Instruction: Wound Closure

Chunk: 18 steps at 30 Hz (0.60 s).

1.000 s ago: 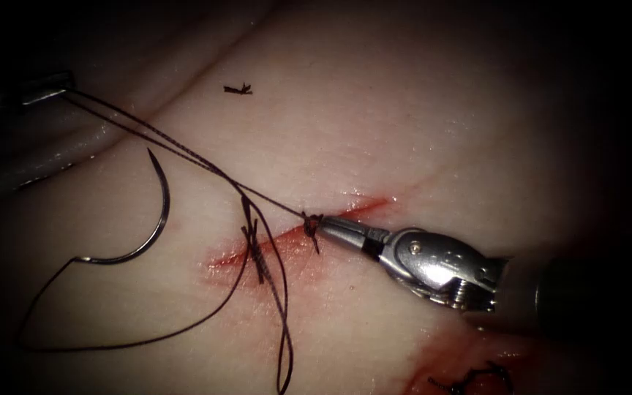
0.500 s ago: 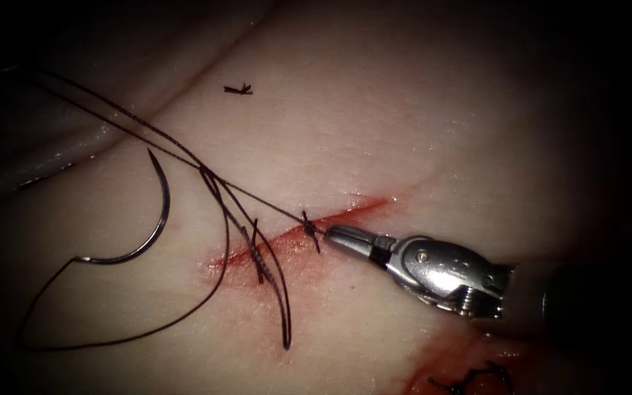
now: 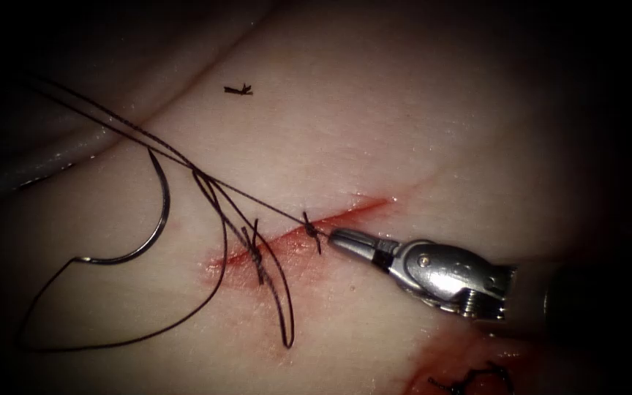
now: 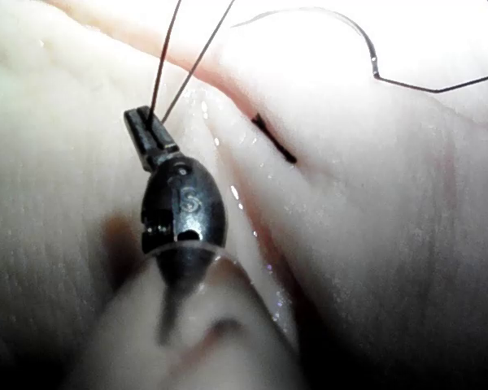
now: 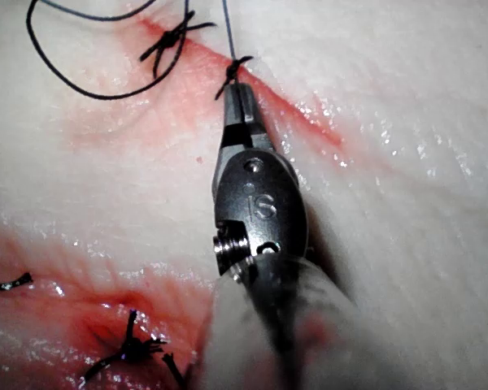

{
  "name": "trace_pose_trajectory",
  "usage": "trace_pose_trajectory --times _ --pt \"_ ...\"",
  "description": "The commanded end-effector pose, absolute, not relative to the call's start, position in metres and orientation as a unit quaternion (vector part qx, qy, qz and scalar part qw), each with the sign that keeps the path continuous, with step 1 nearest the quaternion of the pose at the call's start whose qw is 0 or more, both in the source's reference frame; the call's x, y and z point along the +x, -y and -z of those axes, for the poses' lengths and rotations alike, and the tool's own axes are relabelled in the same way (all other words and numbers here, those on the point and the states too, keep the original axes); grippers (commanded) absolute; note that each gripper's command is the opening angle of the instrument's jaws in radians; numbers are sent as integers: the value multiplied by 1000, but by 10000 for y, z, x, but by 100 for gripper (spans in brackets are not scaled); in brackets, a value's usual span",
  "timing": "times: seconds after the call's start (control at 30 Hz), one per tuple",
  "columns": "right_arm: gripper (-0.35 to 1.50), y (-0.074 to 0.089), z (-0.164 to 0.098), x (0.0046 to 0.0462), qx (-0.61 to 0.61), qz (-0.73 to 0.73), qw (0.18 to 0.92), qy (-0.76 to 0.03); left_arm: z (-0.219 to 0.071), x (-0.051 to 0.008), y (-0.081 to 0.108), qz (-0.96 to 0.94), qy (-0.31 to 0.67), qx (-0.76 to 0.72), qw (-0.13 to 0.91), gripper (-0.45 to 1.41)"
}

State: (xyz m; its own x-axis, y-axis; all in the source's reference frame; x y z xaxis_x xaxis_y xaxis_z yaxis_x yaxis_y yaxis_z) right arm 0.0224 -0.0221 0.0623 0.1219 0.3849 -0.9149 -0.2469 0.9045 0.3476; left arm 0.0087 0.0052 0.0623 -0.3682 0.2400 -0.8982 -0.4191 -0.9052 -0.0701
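The cut (image 3: 345, 212) runs slantwise across the tissue (image 3: 418, 124), with red fluid along it. My right tool (image 3: 336, 235) lies right of the cut, its jaws shut on the short thread end at a knot (image 3: 311, 230) on the cut; the right wrist view shows the same grip (image 5: 240, 91). In the left wrist view my left tool (image 4: 146, 128) is shut on two thread strands (image 4: 167, 65), one of which runs taut to the knot. The curved needle (image 3: 162, 212) lies free on the tissue left of the cut, held by neither tool, with thread (image 3: 111, 342) looping from its end.
A finished stitch (image 3: 257, 252) crosses the cut left of the knot. Another tied stitch (image 3: 469, 380) sits in red fluid at the lower right. A cut scrap of thread (image 3: 237, 89) lies on the tissue above. A slack loop (image 3: 287, 322) hangs below the cut.
The left tool has drawn up and left out of the endoscope view, taking the strands with it. The slack loop below the cut has shortened. The right tool has shifted slightly right.
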Motion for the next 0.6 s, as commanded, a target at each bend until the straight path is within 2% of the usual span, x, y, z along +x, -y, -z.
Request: trace_pose_trajectory --times 0.03,0.23,0.27,0.3,0.33,0.37,0.4,0.6 --pt "-35 228 -627 229 56 -211 746 -629 -630 82 -49 -823 -85 -526 200 -45" --pt "-35 224 -621 240 64 -212 740 -635 -620 64 -43 -817 -87 -537 191 -45" --pt "37 221 -618 244 63 -217 737 -637 -612 52 -40 -812 -88 -548 181 -45" --pt "37 221 -618 244 63 -217 737 -637 -612 52 -40 -812 -88 -548 181 -45" --pt "100 219 -612 248 65 -220 736 -637 -599 35 -37 -805 -88 -560 174 -45" --pt "110 218 -610 248 65 -222 735 -637 -593 28 -35 -802 -88 -566 169 -45" --pt "115 217 -607 249 66 -223 735 -637 -584 18 -32 -797 -87 -574 168 -45" --pt "115 215 -584 245 72 -233 725 -645 -527 -36 -11 -762 -70 -629 136 -45"
